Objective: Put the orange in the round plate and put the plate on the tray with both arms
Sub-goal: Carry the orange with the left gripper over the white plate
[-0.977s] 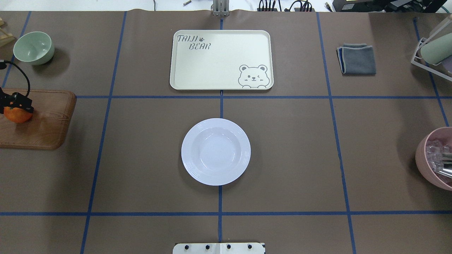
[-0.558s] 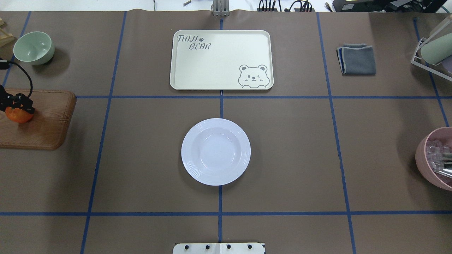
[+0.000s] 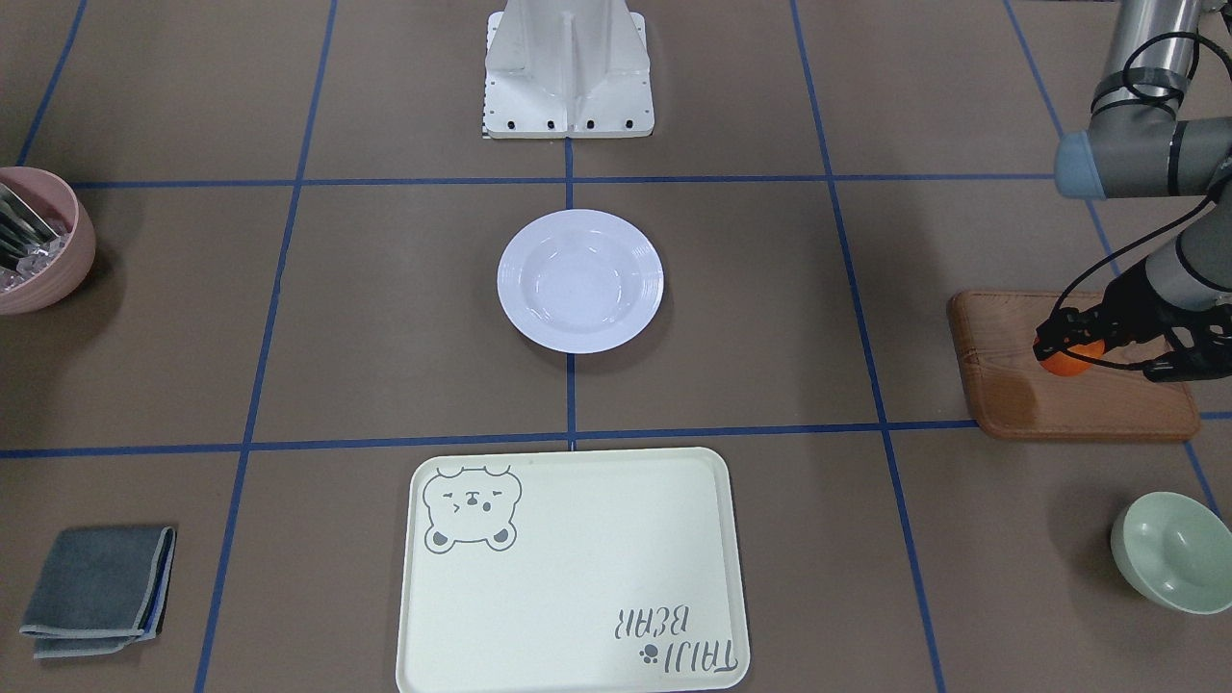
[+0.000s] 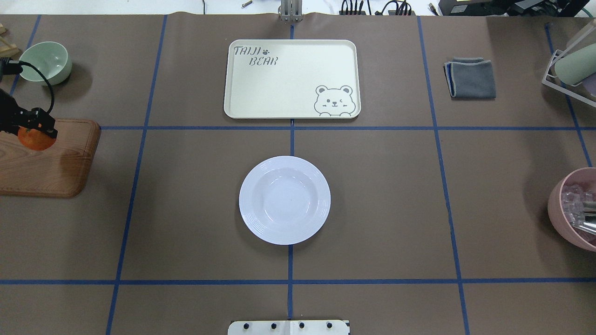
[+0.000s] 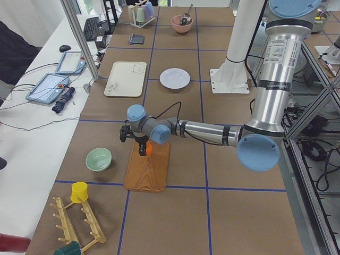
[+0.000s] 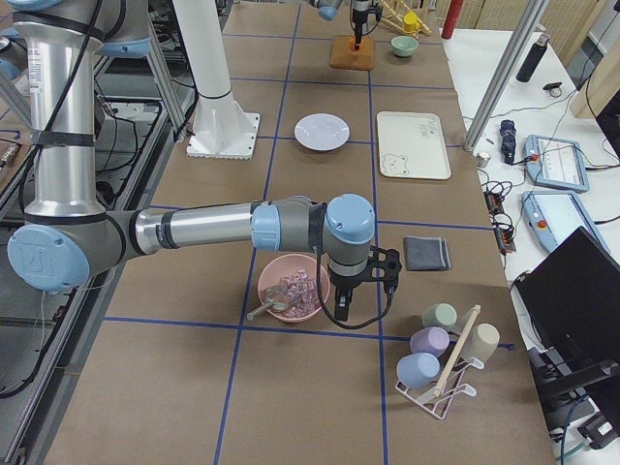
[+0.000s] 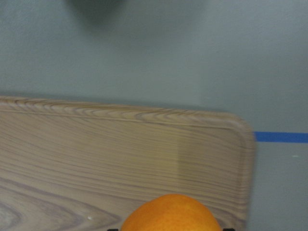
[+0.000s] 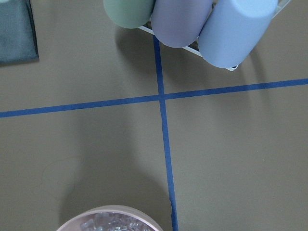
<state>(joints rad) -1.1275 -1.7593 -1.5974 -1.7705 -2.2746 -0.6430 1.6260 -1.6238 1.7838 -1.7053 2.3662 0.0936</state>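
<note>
Landmark for all positions: round plate [image 4: 284,200], which sits empty at the table centre, straight out from the robot base.

- Tray [image 4: 292,79]: beyond the plate, on the side away from the base, near but not touching. A blue tape line runs between them. Nothing is on its surface.
- Orange [image 4: 37,141]: well apart from the plate, far out on the robot's left, above the wooden board [image 4: 56,167]. In the front-facing view a shadow falls on the wood away from the fruit, so it looks to be clear of the board.
- Left gripper [image 3: 1068,348]: clamped on the orange, black fingers on either side of the fruit. The left wrist view shows the top of the orange at its lower edge, with the board's grain and a rounded corner behind it.
- Right gripper [image 6: 343,306]: well apart from the plate on the robot's right, just beside the pink bowl [image 4: 573,209]. It appears only in the exterior right view, and the right wrist view shows no fingers. I cannot tell whether the jaws are parted or closed.
- Green bowl [image 4: 45,63]: left of the plate and further from the base than the board.
- Grey cloth [image 4: 471,78]: folded, right of the plate, level with the tray.
</note>
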